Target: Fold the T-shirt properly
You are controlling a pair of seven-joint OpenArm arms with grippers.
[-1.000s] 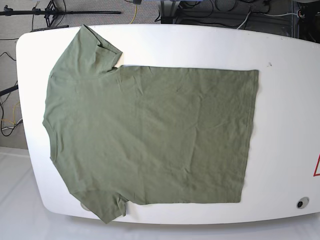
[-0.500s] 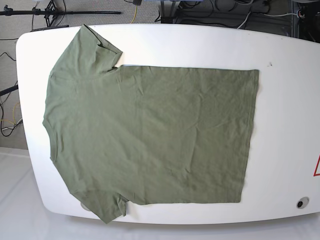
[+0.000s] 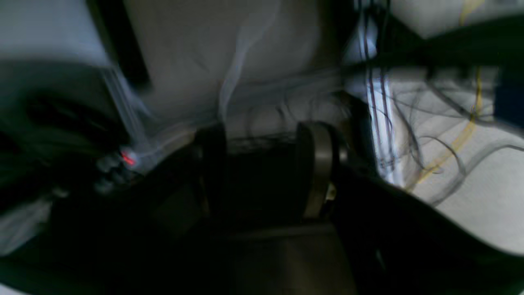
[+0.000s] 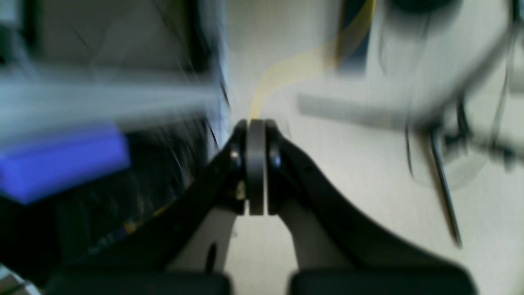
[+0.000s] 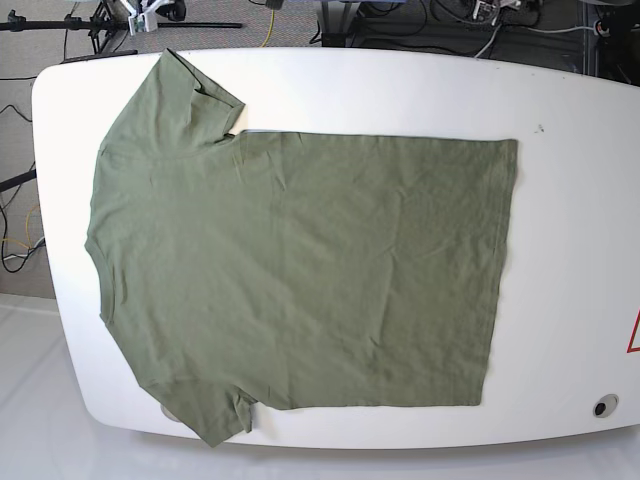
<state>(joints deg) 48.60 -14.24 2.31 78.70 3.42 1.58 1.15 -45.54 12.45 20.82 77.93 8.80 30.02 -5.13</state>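
Soft olive T-shirt (image 5: pixel 300 270) spread flat, lightly creased, on smooth white rounded table (image 5: pixel 570 230). Left gripper (image 3: pixel 262 180) parted, empty; right gripper (image 4: pixel 256 164) pressed closed, empty.

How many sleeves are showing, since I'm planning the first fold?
2: one sleeve at the table's far-left corner, another sleeve overhanging the near-left edge.
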